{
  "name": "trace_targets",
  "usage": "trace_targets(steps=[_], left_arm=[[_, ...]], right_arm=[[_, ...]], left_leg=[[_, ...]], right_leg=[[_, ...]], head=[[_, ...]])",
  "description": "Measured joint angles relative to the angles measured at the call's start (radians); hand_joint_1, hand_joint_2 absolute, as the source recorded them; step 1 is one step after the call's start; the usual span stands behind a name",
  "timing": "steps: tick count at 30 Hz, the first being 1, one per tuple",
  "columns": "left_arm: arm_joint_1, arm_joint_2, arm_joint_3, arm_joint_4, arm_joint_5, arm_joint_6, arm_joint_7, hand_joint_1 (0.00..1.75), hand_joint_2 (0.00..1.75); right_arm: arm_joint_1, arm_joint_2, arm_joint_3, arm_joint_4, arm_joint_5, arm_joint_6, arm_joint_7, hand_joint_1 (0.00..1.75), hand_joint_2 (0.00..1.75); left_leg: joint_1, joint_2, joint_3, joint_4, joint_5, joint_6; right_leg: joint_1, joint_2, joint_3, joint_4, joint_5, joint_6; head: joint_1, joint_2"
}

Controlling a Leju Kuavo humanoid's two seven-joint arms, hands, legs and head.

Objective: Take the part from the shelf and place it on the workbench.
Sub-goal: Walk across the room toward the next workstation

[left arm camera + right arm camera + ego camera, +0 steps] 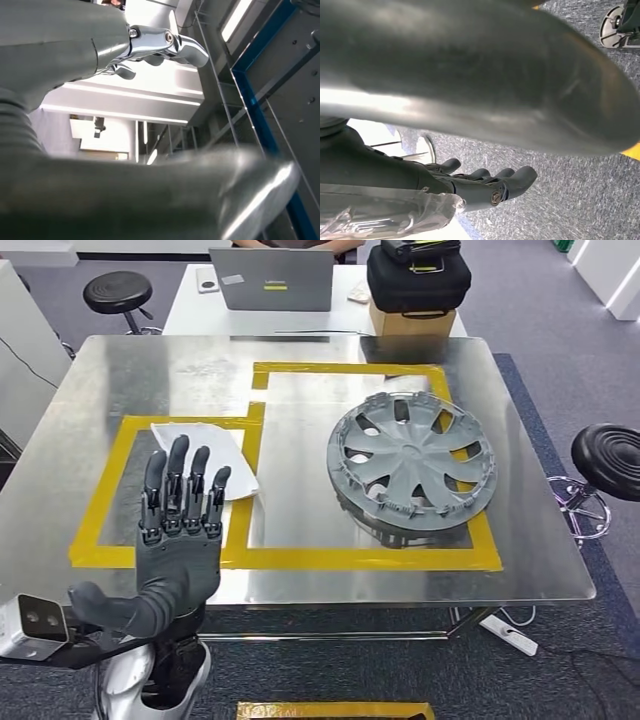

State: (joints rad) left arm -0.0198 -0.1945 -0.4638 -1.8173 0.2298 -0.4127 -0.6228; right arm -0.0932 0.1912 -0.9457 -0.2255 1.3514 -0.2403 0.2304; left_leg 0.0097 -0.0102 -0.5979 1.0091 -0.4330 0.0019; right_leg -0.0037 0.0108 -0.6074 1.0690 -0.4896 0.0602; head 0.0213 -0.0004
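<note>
At the near left corner of the shiny metal workbench (68, 465), the robot's left hand (178, 540) is raised with its palm turned towards the camera, its dark fingers (176, 480) straight, slightly apart and holding nothing, the thumb stuck out to the side. Just beyond the fingertips a crumpled white sheet (226, 455) lies inside the smaller rectangle of yellow tape (249, 455), which marks the left half of the workbench top. To the right, a larger taped rectangle holds the grey plastic wheel cover with curved spokes (411, 460); it lies flat on the metal, towards the right edge, its rim overlapping the tape line on that side. At the far edge stands a white desk with a grey laptop (272, 278) and a black case on a cardboard box (419, 280). Black round stools stand off the far left corner and off the right edge. The right hand (486, 187) hangs over grey carpet, its dark fingers (520, 177) lying loosely side by side, nothing in them.
</note>
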Motion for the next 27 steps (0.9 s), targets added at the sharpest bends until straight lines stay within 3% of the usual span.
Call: trace_targets(steps=[3,4,5,6,8,10,14,16,18,20,21,22,24,25,27], left_arm=[[0.001,0.000,0.000,0.003,-0.015,0.013,0.006,0.00,1.75],[0.002,0.000,0.001,0.004,-0.019,0.017,0.006,0.00,1.75],[0.003,0.000,0.001,0.005,-0.023,0.021,0.006,0.00,1.75],[0.004,0.000,0.001,0.006,-0.026,0.025,0.006,0.00,1.75],[0.004,0.000,0.002,0.006,-0.029,0.033,0.006,0.00,1.75],[0.004,0.000,0.002,0.006,-0.031,0.038,0.006,0.00,1.75],[0.005,-0.003,0.003,0.006,-0.041,0.053,0.006,0.00,1.75],[0.005,-0.004,0.003,0.006,-0.042,0.060,0.006,0.00,1.75],[0.006,-0.004,0.003,0.006,-0.041,0.064,0.006,0.00,1.75],[0.008,-0.004,0.003,0.006,-0.037,0.067,0.006,0.00,1.75],[0.008,-0.004,0.003,0.006,-0.034,0.068,0.006,0.00,1.75],[0.008,-0.004,0.003,0.006,-0.031,0.069,0.006,0.00,1.75],[0.007,-0.006,0.002,0.006,-0.029,0.069,0.006,0.00,1.75],[0.006,-0.007,0.002,0.006,-0.028,0.069,0.006,0.00,1.75],[0.006,-0.008,0.001,0.006,-0.028,0.069,0.006,0.00,1.75]], right_arm=[[0.000,0.000,0.000,0.000,-0.001,0.000,0.000,0.00,0.00],[0.001,0.000,0.000,0.000,-0.002,0.000,0.000,0.00,0.00],[0.002,0.000,0.000,0.000,-0.002,0.000,0.000,0.00,0.00],[0.003,0.000,0.000,0.000,-0.002,-0.001,0.000,0.00,0.00],[0.001,-0.002,0.000,0.000,-0.002,-0.001,0.000,0.00,0.00],[-0.002,-0.003,0.000,0.000,-0.002,-0.001,0.000,0.00,0.00],[-0.002,-0.003,0.000,0.000,-0.002,-0.002,0.000,0.00,0.00],[-0.002,-0.004,0.000,0.000,-0.002,-0.002,0.000,0.00,0.00],[-0.003,-0.004,0.000,0.000,-0.003,-0.002,0.000,0.00,0.00],[-0.003,-0.004,0.000,0.000,-0.003,-0.003,0.000,0.00,0.00],[-0.003,-0.005,0.000,0.000,-0.003,-0.003,0.000,0.00,0.00],[-0.003,-0.005,0.000,0.000,-0.003,-0.003,0.000,0.00,0.00],[-0.004,-0.005,0.000,0.000,-0.004,-0.003,0.001,0.00,0.00],[-0.004,-0.005,0.000,0.000,-0.005,-0.003,0.001,0.00,0.00],[-0.003,-0.005,0.000,0.000,-0.005,-0.004,0.001,0.00,0.00]], left_leg=[[-0.001,0.003,-0.004,0.000,0.003,0.006],[-0.001,0.003,-0.005,0.000,0.004,0.007],[-0.002,0.004,-0.006,0.000,0.005,0.007],[-0.001,0.004,-0.006,0.000,0.006,0.007],[-0.001,0.003,-0.006,0.001,0.010,0.002],[-0.005,0.002,-0.010,0.003,0.016,-0.008],[-0.004,0.001,-0.020,0.006,0.020,-0.030],[-0.003,0.002,-0.047,0.068,-0.038,-0.038],[-0.003,0.002,-0.091,0.189,-0.121,-0.043],[-0.003,0.002,-0.103,0.259,-0.155,-0.042],[-0.003,0.002,-0.084,0.245,-0.146,-0.039],[-0.004,0.002,-0.047,0.197,-0.126,-0.035],[-0.007,0.002,0.046,0.065,-0.091,-0.025],[-0.010,0.002,0.075,0.016,-0.081,-0.020],[-0.016,0.001,0.087,-0.019,-0.073,-0.010]], right_leg=[[-0.001,-0.002,-0.074,0.180,-0.099,0.008],[-0.001,-0.002,-0.090,0.221,-0.113,0.009],[-0.001,-0.002,-0.089,0.227,-0.107,0.010],[-0.001,-0.002,-0.070,0.196,-0.086,0.010],[-0.003,-0.002,0.002,0.062,-0.028,0.010],[-0.004,0.001,0.049,-0.030,0.004,0.002],[-0.002,0.003,0.041,-0.040,0.025,-0.027],[-0.004,0.000,0.029,-0.044,0.039,-0.041],[-0.003,-0.002,0.009,-0.044,0.053,-0.047],[0.000,-0.003,-0.012,-0.043,0.069,-0.047],[0.001,-0.003,-0.023,-0.043,0.077,-0.046],[0.002,-0.003,-0.033,-0.043,0.086,-0.044],[0.005,-0.002,-0.049,-0.041,0.102,-0.039],[0.006,-0.002,-0.054,-0.041,0.110,-0.034],[0.006,-0.003,-0.060,-0.047,0.127,-0.023]], head=[[0.005,0.000],[0.004,0.000],[0.005,0.000],[0.004,0.000],[0.005,0.000],[0.004,0.000],[0.003,0.000],[-0.001,0.000],[-0.004,0.000],[-0.004,0.000],[-0.004,0.000],[-0.004,0.000],[-0.003,0.000],[-0.002,0.000],[-0.002,0.000]])
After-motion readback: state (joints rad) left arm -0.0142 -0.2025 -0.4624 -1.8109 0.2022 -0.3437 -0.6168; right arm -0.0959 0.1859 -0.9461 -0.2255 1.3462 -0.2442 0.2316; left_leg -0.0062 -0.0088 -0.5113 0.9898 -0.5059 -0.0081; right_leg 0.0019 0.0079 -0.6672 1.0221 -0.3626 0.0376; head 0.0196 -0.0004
